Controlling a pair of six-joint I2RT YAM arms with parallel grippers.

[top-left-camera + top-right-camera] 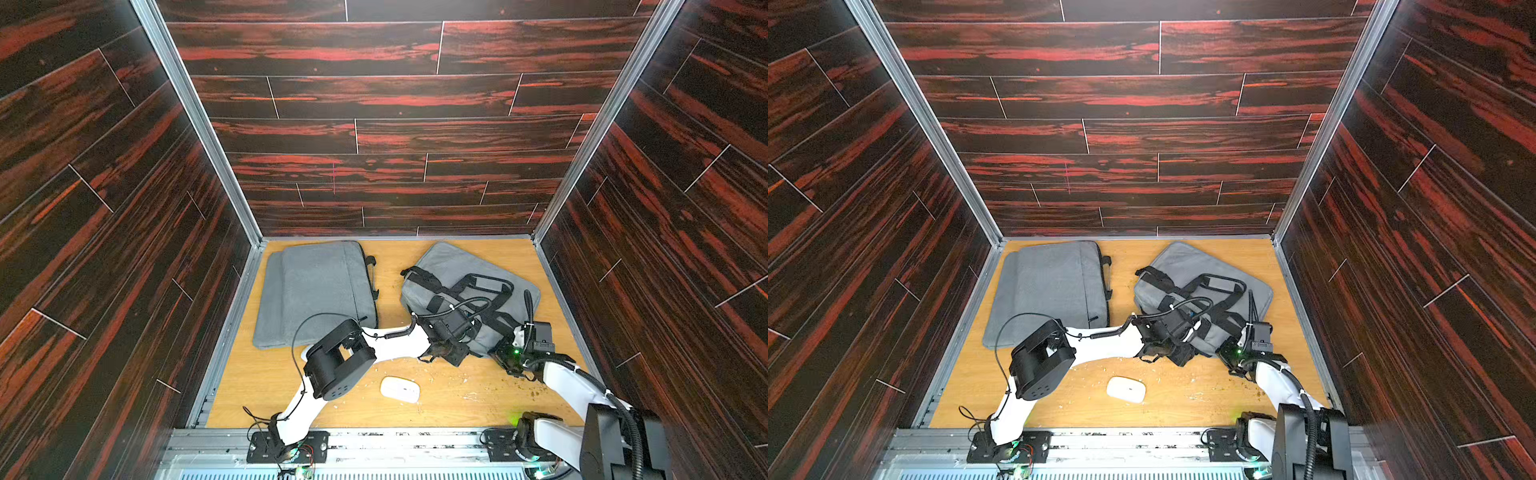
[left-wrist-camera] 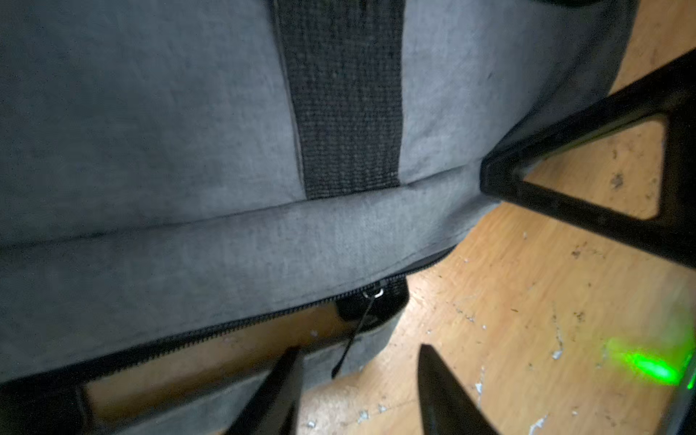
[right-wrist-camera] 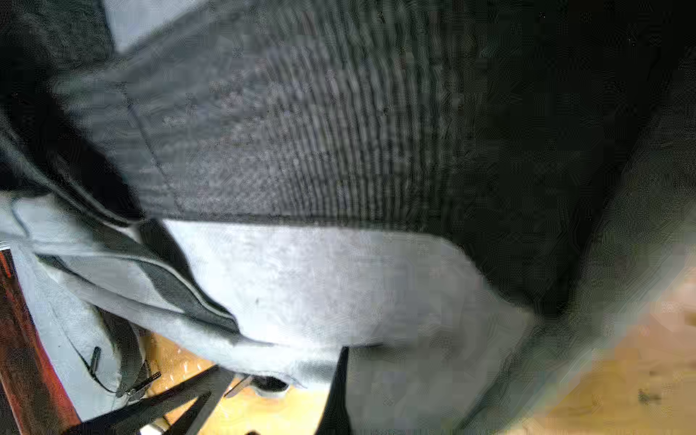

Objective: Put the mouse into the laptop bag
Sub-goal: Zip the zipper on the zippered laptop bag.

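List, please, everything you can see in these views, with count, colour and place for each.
strapped laptop bag: 1, grey with black straps, right rear of the table, zip partly open
plain laptop bag: 1, grey, left rear, lying flat
mouse: 1, white, front centre, apart from both bags
zip pull: 1, black, on the strapped bag's near edge
crumbs: many, pale, scattered over the table's front
table: 1, light wood
walls: 3, dark red-streaked panels, around the table
arms: 2, white and black, both reaching to the strapped bag
left hand: 1, black, open, by the zip pull
right hand: 1, black, closed at that bag's near edge
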